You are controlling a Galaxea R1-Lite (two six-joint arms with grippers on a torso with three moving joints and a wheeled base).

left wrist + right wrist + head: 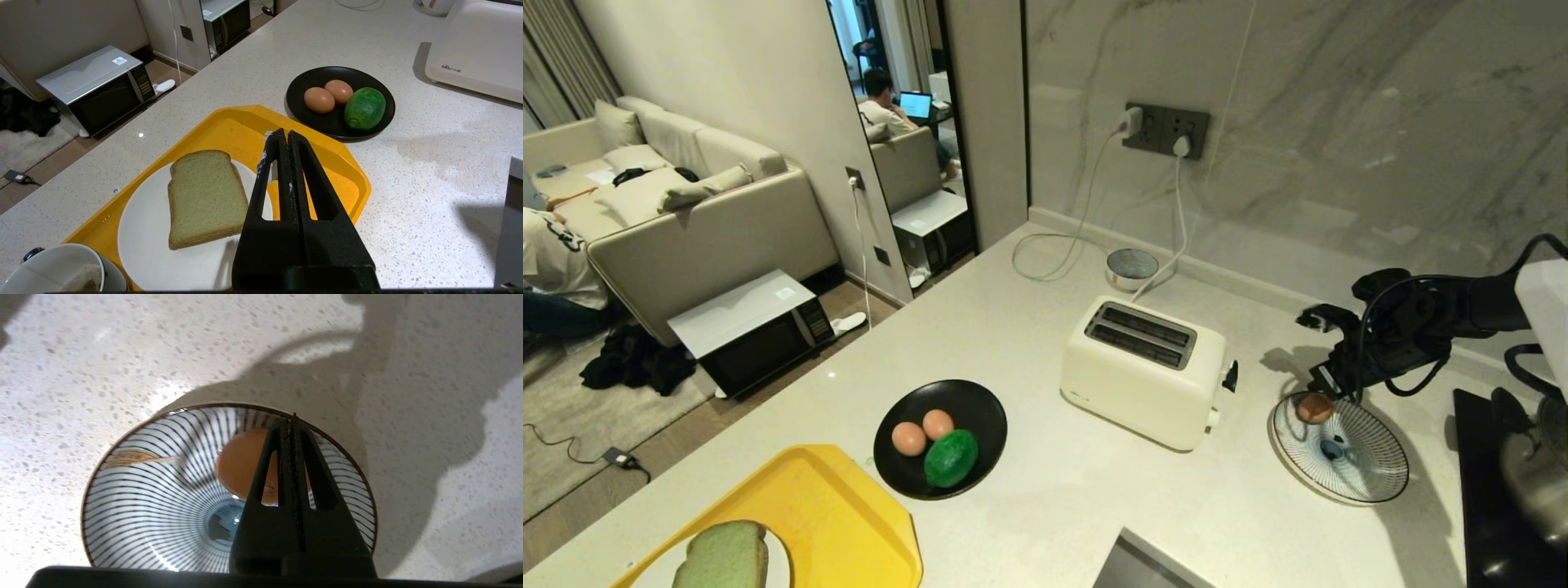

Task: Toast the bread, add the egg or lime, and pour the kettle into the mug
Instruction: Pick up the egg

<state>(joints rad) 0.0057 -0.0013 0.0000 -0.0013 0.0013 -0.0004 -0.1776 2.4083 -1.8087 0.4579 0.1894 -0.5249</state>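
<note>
The right pincer point(293, 420) is pressed fully together and empty; just beneath it 1 egg point(245, 465) is seen resting in the striped bowl point(135, 490), presumably set there as the topping. The bread point(204, 196) lies untoasted beside the closed, empty left pincer point(284, 136).

Egg point(1314, 407) in striped bowl point(1364, 465), right of toaster point(1143, 371)
</note>
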